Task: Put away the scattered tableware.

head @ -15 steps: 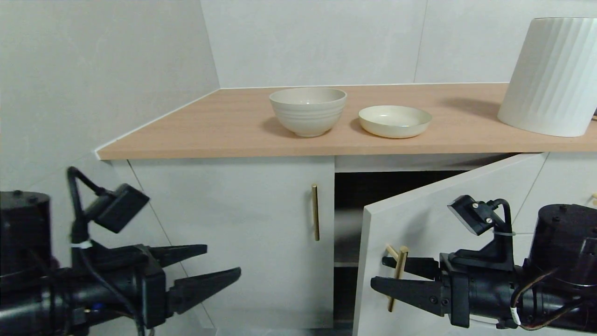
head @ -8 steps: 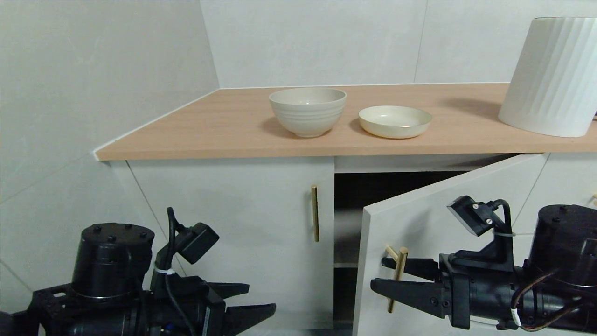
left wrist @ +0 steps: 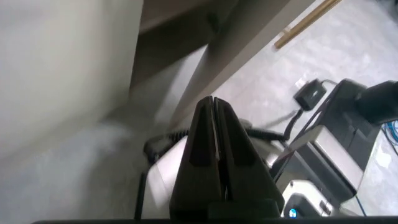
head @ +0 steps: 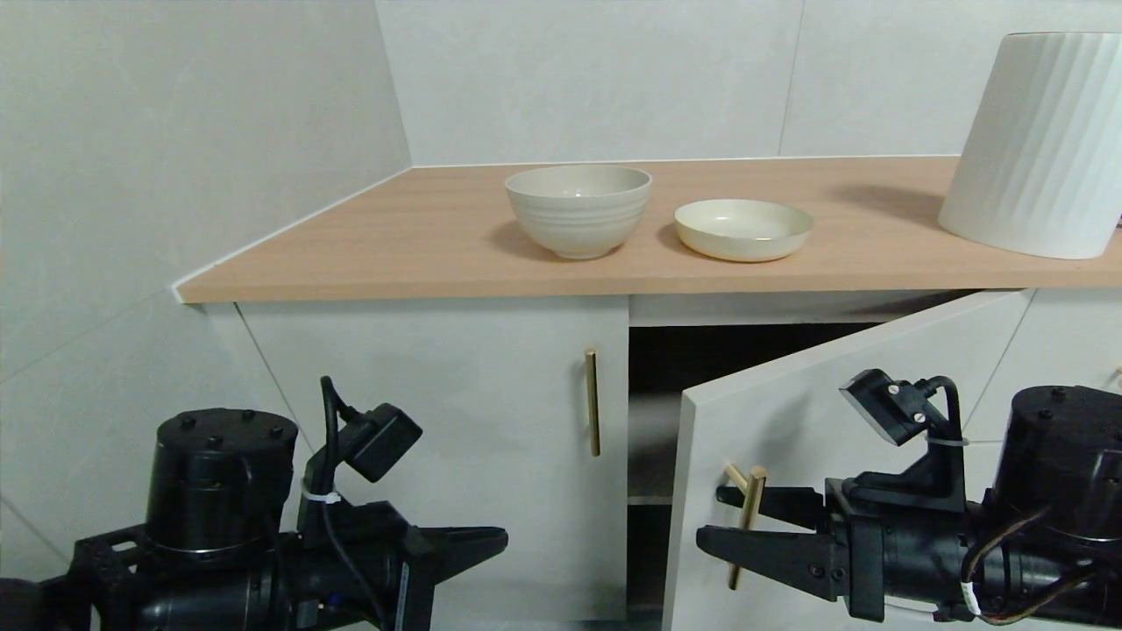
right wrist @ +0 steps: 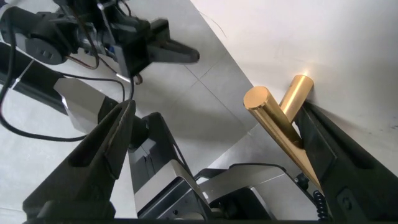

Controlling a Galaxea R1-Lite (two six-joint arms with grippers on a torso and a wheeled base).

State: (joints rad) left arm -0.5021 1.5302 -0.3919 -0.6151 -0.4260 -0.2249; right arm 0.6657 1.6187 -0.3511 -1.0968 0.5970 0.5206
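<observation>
A deep cream bowl [head: 578, 209] and a shallow cream dish [head: 742, 228] stand side by side on the wooden countertop [head: 421, 237]. Below them the right cabinet door [head: 789, 412] is ajar. My right gripper [head: 712, 517] is open, and its fingers straddle the door's brass handle [head: 745, 517]. In the right wrist view the handle [right wrist: 280, 134] rests against one finger [right wrist: 329, 155] of that gripper [right wrist: 217, 109]. My left gripper [head: 491, 539] is low in front of the closed left door, shut on nothing. Its fingers [left wrist: 213, 124] are pressed together.
A tall white ribbed vessel [head: 1039, 145] stands at the counter's right end. The left door [head: 438, 438] is closed and has a brass handle [head: 592, 401]. A dark cabinet interior with a shelf [head: 653, 412] shows through the gap. Tiled walls close off the left and back.
My left arm has swung in from the far left toward the middle and sunk lower. Its fingers went from open to shut. The right arm and the door have stayed put.
</observation>
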